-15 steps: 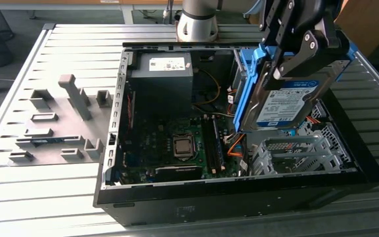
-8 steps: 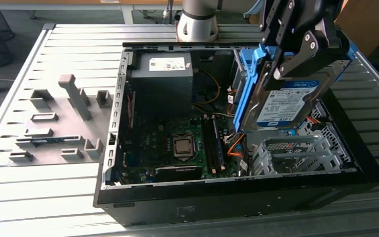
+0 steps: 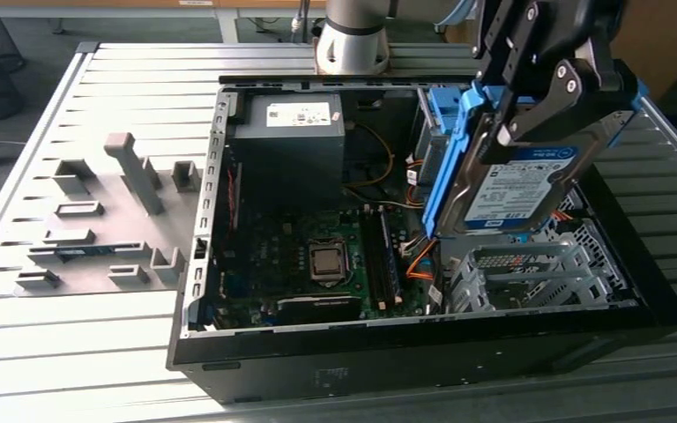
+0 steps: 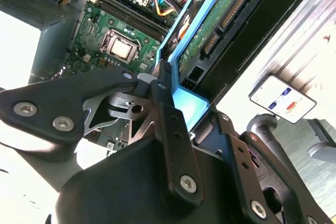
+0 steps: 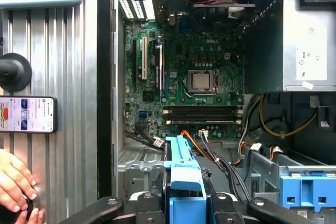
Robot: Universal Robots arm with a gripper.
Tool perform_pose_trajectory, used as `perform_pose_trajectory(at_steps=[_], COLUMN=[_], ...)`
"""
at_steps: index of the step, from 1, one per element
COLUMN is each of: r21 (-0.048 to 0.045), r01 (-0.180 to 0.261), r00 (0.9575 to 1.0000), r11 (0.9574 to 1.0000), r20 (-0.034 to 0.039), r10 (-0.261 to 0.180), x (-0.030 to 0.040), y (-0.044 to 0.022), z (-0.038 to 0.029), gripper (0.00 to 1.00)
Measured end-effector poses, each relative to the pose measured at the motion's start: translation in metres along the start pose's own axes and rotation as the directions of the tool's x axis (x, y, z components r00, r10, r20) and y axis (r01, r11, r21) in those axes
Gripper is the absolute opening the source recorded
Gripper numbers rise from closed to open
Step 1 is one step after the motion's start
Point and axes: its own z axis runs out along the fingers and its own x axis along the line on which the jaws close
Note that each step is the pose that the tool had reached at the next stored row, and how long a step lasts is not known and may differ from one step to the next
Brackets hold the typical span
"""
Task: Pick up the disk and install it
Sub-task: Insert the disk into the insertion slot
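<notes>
One hand (image 3: 524, 123) clamped on disk (image 3: 515, 198): silver-grey, blue rails (image 3: 447, 167), white-and-blue label (image 3: 527, 176), tilted over open case (image 3: 433, 352).

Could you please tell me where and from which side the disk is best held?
Grip the disk by its upper end, coming from above, with the fingers pressing its two broad flat faces. It hangs tilted, almost on edge, over the open case, so those parallel faces are reachable. The gripper is shut on it this way, leaving the lower end free above the drive cage.
</notes>
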Motion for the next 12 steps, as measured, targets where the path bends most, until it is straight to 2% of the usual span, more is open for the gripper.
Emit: perform_pose_trajectory(at_steps=[7, 8, 12], r21=[0.0, 0.0, 0.0], r01=[0.0, -0.001, -0.001], r00=[1.0, 1.0, 1.0], r11=[1.0, 1.0, 1.0], r20=[-0.0012, -0.0029, -0.0027], r10=[0.0, 0.001, 0.001], x=[0.0066, 0.0122, 0.0123], y=[-0.0004, -0.0028, -0.0031], z=[0.0006, 0.0014, 0.0015], gripper=[0.37, 0.37, 0.37])
